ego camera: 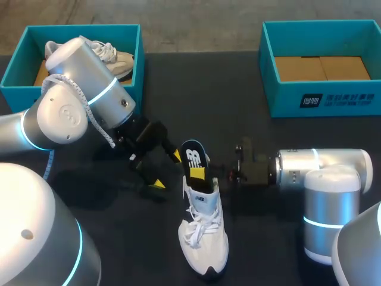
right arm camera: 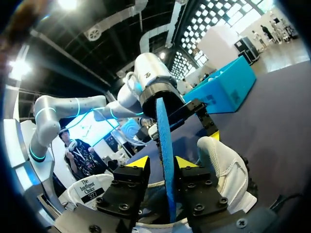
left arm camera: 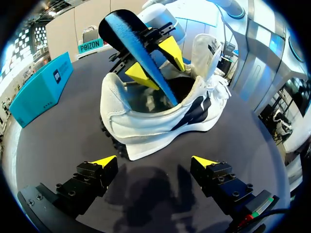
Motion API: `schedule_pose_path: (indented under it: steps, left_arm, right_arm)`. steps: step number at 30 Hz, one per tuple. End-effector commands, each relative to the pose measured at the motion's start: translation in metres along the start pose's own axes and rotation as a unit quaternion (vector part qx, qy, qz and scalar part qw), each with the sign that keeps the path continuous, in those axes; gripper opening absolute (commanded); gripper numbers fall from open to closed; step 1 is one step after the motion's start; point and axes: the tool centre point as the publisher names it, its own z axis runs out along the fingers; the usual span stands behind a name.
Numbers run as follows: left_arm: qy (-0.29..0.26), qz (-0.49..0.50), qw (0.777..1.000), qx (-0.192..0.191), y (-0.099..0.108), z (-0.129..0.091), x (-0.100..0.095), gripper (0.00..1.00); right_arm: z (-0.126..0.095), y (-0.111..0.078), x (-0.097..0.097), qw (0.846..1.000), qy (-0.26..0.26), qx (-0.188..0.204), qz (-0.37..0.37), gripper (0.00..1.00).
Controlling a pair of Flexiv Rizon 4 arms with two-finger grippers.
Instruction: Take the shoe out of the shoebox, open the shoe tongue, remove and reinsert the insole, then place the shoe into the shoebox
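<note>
While right jaws close on blue insole [left arm camera: 141, 53] poking from white shoe [ego camera: 203, 238], left jaws hang released just beside its heel, above desk [ego camera: 286, 143].

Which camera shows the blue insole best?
The left wrist view: the insole shows its broad blue face, sticking out of the shoe, between the right gripper's fingers. The right wrist view shows only its thin edge; the head view shows it small.

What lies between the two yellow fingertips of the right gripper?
A thin blue insole, standing upright in the white shoe; the right wrist view shows it.
</note>
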Motion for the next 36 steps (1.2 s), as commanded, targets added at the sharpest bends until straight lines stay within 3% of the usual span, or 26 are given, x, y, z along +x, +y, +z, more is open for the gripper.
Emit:
schedule_pose_path:
  steps: [1,2,10,21,29,32,36]
  left_arm:
    - [0.000,0.000,1.000,-0.002,0.000,0.001,0.000,1.00]
    - [0.000,0.000,1.000,-0.002,0.000,0.001,0.000,1.00]
    - [0.000,0.000,1.000,-0.002,0.000,0.001,0.000,1.00]
    - [0.000,0.000,1.000,-0.002,0.000,0.001,0.000,1.00]
    - [0.000,0.000,1.000,-0.002,0.000,0.001,0.000,1.00]
    - [0.000,0.000,1.000,-0.002,0.000,0.001,0.000,1.00]
    - [0.000,0.000,1.000,-0.002,0.000,0.001,0.000,1.00]
  right_arm:
    - [0.000,-0.002,0.001,1.000,-0.002,-0.011,-0.002,0.08]
    - [0.000,-0.002,0.001,1.000,-0.002,-0.012,-0.002,0.00]
    - [0.001,-0.004,-0.003,1.000,0.002,-0.015,0.008,0.00]
    - [0.000,-0.026,-0.005,0.999,-0.007,0.004,0.047,0.00]
    - [-0.003,-0.032,-0.003,0.998,-0.014,0.010,0.064,0.00]
    - [-0.004,-0.027,0.001,0.998,-0.017,0.010,0.055,0.34]
    - [-0.005,-0.019,0.005,0.999,-0.021,0.009,0.041,0.36]
